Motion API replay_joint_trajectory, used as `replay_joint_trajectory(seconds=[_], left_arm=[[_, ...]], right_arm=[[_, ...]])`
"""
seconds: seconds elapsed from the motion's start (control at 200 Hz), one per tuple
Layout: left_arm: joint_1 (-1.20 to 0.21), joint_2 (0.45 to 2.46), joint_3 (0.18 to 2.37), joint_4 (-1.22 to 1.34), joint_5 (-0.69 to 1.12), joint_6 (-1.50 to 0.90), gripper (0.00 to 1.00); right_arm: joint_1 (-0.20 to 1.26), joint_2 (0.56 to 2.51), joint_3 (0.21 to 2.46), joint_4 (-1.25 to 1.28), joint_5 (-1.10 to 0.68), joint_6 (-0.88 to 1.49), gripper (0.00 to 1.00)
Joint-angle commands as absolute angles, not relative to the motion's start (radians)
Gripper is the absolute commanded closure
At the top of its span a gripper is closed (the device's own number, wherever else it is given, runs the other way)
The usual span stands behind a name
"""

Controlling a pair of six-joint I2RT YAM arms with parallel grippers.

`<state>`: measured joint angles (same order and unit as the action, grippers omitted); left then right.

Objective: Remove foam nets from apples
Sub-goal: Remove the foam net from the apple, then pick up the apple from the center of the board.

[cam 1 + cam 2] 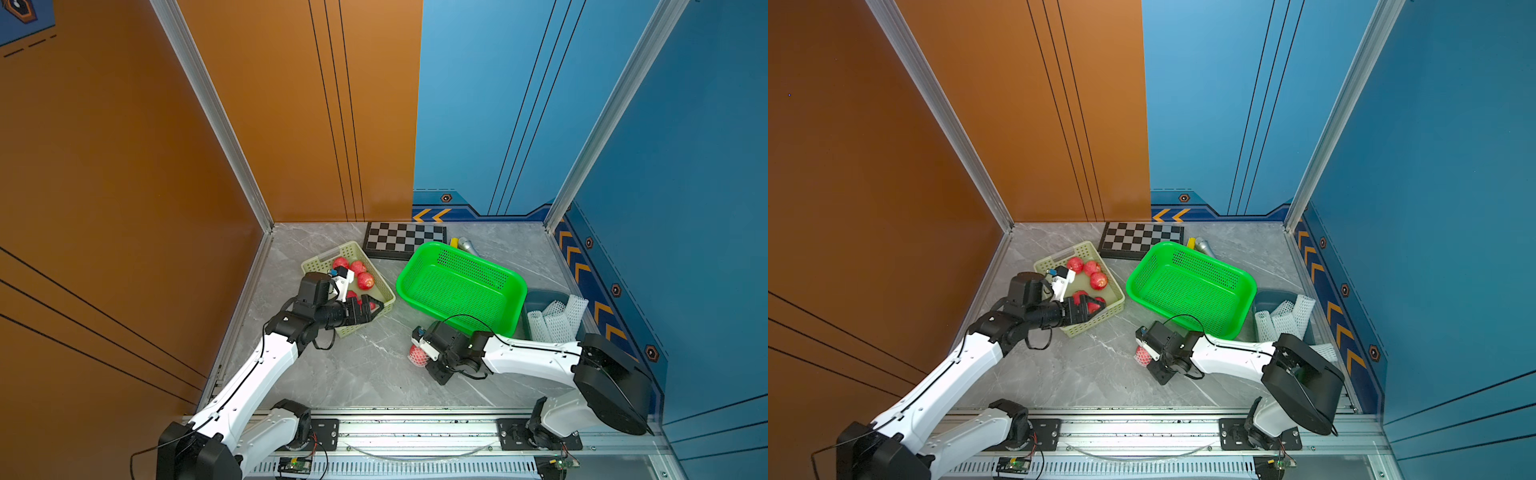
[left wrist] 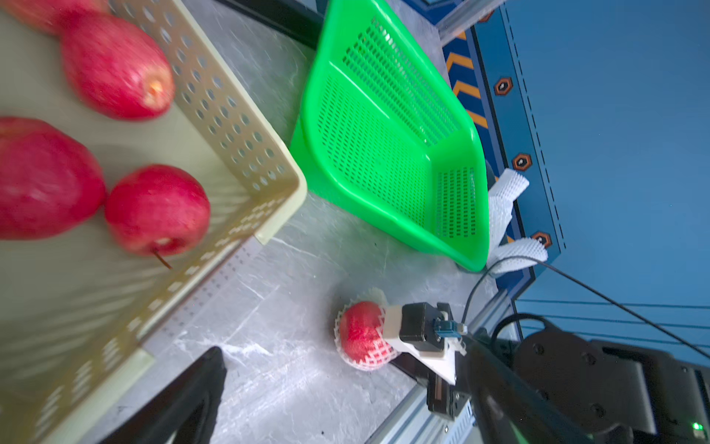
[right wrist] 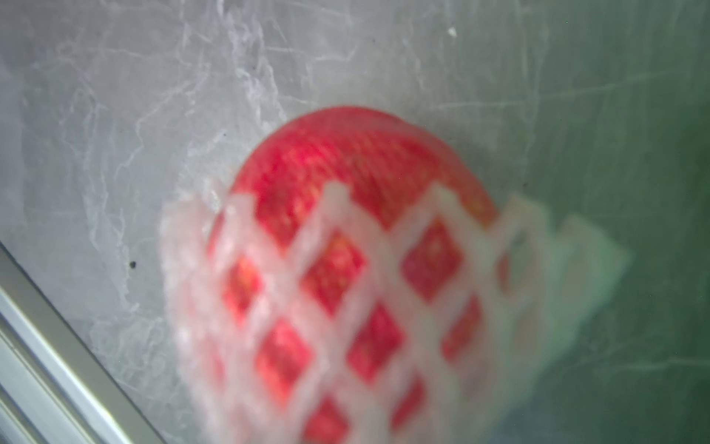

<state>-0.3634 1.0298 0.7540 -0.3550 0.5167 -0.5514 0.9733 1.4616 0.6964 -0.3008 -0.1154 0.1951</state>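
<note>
Five apples (image 1: 365,281) lie bare in the beige basket (image 1: 322,258), which stands on the left half of the worktop (image 1: 353,374), not far from its back-left corner. We see the left gripper (image 1: 371,307) over the front corner of this basket, its jaws spread wide, with one bare apple just under them. In the left wrist view both dark fingers show, one of them above the marble beside the basket wall. We find the sixth apple (image 1: 417,353) on the bare worktop near the middle, close in front of the green basket (image 1: 461,291) but not touching it. Its foam net (image 3: 345,307) is still on, yet it covers only a part. In the right wrist view the red skin stands free at one end, and the white mesh wraps the rest. The right gripper (image 1: 423,363) reaches this apple from the right side with its jaws closed tight. It seems to pinch the foam net, though the apple and the wrist camera hide the fingers from us. Several loose nets (image 1: 559,318) stand bunched in the blue-grey bin (image 1: 536,298) at the right edge of the worktop, just beside the green basket. We also see a checkerboard (image 1: 405,240) lying at the back edge.
</note>
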Motion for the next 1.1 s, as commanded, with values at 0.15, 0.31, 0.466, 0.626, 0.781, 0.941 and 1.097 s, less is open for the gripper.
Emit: replay_joint_trajectory(seconds=[0.15,0.31,0.466,0.626,0.781,0.941,1.097], left_arm=[[-0.525,1.059,0.670,-0.237,0.514,-0.630,0.02],[-0.552,1.101,0.644,-0.098,0.629,-0.677,0.12],[-0.561,1.167,0.657,-0.061,0.726,-0.678,0.50],[-0.571,1.209,0.671,-0.061,0.777,-0.654,0.66],[-0.600,1.241,0.702,-0.062,0.822,-0.628,0.66],[-0.632,1.238,0.730,-0.061,0.847,-0.604,0.66],[-0.640,1.228,0.739,-0.061,0.861,-0.595,0.65]], right_arm=[[0.964,1.383,0.518,0.007,-0.249,0.156,1.00],[0.973,1.363,0.490,0.081,-0.278,0.140,1.00],[0.973,1.302,0.453,0.129,-0.288,0.127,1.00],[0.967,1.204,0.433,0.110,-0.286,0.112,1.00],[0.959,1.105,0.413,0.101,-0.291,0.089,1.00],[0.933,1.045,0.418,0.061,-0.295,0.081,1.00],[0.930,1.036,0.435,0.033,-0.296,0.073,1.00]])
